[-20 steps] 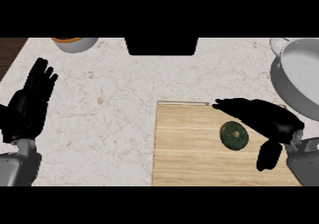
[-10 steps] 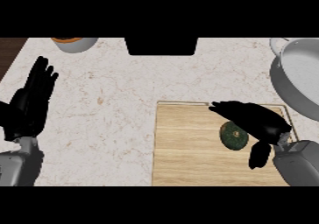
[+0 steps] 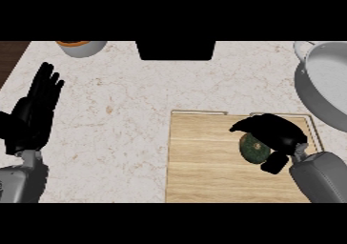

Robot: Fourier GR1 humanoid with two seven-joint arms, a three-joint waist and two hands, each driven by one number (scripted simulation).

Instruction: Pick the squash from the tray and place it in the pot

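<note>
A dark green squash (image 3: 251, 148) lies on the wooden tray (image 3: 204, 171), toward its right side. My right hand (image 3: 276, 133) covers the squash from above and to the right. Its fingers curl over the squash's top edge and its thumb sits at the lower right, so part of the squash is hidden. The grey pot (image 3: 330, 88) stands at the right edge of the counter, beyond the tray's far right corner. My left hand (image 3: 32, 119) rests open at the left edge, fingers up.
A small bowl with an orange rim (image 3: 81, 46) stands at the back left. A black block (image 3: 176, 50) sits at the back centre. Speckled counter lies between the left hand and the tray. Dark wood shows at the far left corner.
My right hand has moved left and down over the squash, and its fingers have curled round it. The squash still lies on the tray. The left hand has barely moved.
</note>
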